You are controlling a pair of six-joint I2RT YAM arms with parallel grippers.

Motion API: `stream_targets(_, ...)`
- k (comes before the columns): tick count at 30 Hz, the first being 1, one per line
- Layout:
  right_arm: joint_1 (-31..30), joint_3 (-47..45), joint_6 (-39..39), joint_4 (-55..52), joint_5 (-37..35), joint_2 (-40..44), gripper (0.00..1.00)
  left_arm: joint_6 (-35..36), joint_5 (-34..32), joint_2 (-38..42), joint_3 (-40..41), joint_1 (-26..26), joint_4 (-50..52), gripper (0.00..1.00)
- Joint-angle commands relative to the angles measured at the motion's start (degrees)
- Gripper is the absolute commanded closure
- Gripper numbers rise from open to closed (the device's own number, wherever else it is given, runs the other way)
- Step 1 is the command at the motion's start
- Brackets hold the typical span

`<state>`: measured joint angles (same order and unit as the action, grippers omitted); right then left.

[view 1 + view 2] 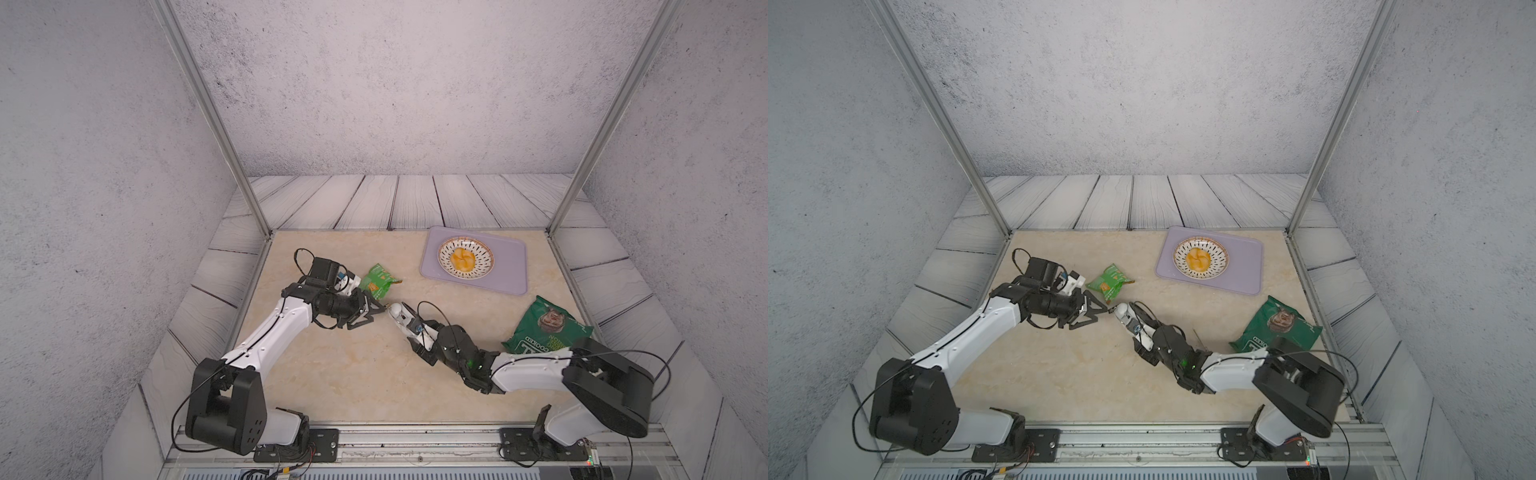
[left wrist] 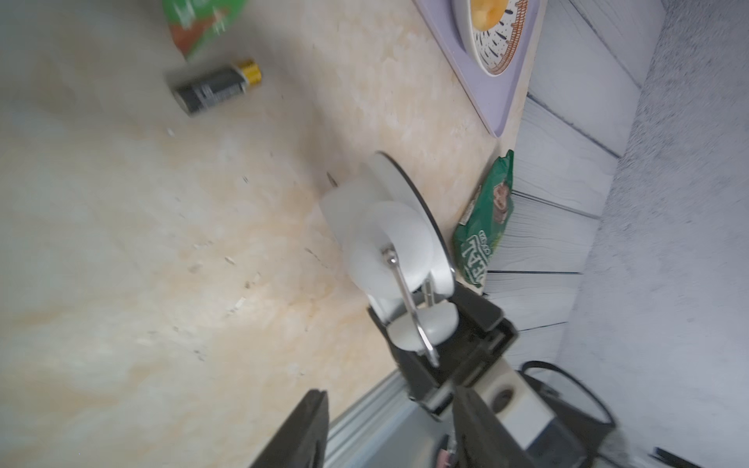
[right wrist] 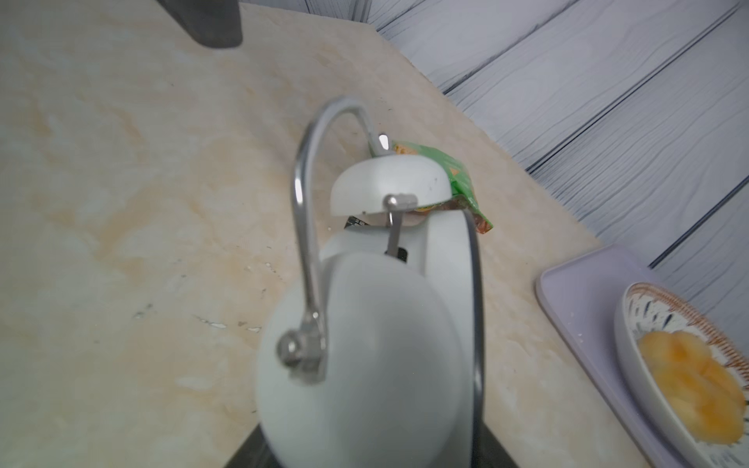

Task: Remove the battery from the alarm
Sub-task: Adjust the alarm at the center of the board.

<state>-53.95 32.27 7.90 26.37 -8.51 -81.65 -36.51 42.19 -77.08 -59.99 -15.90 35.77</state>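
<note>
The alarm (image 3: 364, 344) fills our nearest view, clamped between the jaws of the right gripper (image 1: 400, 321). Our left gripper (image 1: 374, 314) stands spread and empty. The battery (image 2: 215, 87), out of the clock, appears to lie on the table (image 2: 142, 263) ahead of its fingers, just beside the small green packet (image 2: 198, 24). We judge it light, stiff, smooth and apt to roll, so pinch it mid-body. Bare table surrounds both grippers; the tray (image 2: 490, 101) sits well beyond.

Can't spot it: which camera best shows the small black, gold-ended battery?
Left wrist view: the black, gold-ended battery shows whole against the beige tabletop. Top views show a speck at best; right wrist view, just a small dark bit.
</note>
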Motion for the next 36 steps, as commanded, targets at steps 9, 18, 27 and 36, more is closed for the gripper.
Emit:
stream_targets(9,21.04,15.65,-22.12,-36.90,54.60,1.13,0.68,18.42,-32.63,10.33,-3.02,1.07,10.98,0.33)
stream_targets(18,29.01,27.52,-17.08,-47.33,68.31,-16.90,0.38,21.94,-42.52,16.56,-0.18,1.11,10.97,0.22)
stream_targets(27,35.81,36.91,-11.50,-58.63,63.51,-29.69,0.14,20.79,-39.58,17.26,2.62,1.09,5.84,0.18)
stream_targets(36,41.83,29.77,-16.89,-50.89,22.04,-10.02,0.04,16.97,-55.10,13.39,5.95,1.66,-5.48,0.01)
